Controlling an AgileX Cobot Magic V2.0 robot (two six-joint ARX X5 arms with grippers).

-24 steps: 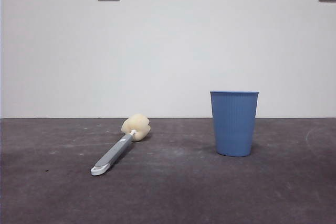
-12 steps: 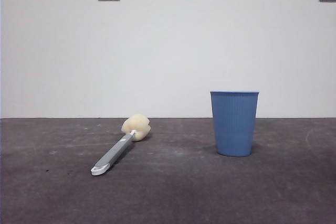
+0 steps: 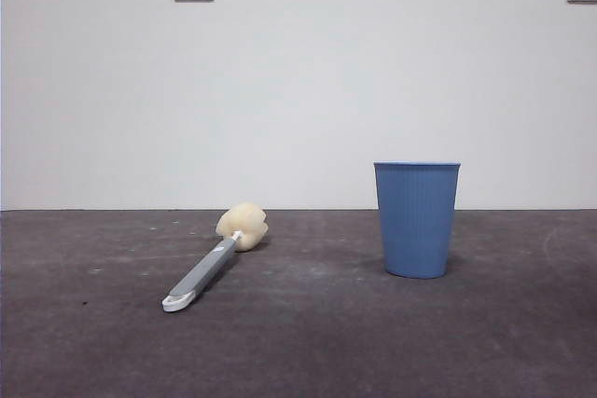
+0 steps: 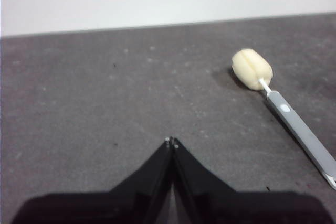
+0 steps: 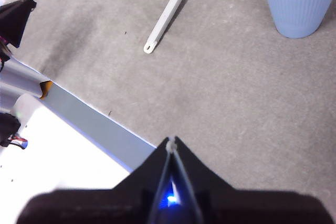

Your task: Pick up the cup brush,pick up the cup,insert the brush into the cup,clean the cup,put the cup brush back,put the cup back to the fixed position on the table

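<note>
Plainly, with both pincers (image 4: 171,141) (image 5: 171,141) pressed closed above the counter (image 3: 308,342), the flat-lying brush (image 3: 210,267) may skid from a grab, or the upright cup (image 3: 417,219) nearby may tip.

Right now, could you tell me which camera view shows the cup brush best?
The front view: the cup brush lies whole on the table, sponge to looped end. The left wrist view cuts off its looped end; the right wrist view shows only its handle.

Ribbed light-blue cup (image 3: 417,219), grey-handled brush (image 3: 213,265)
</note>
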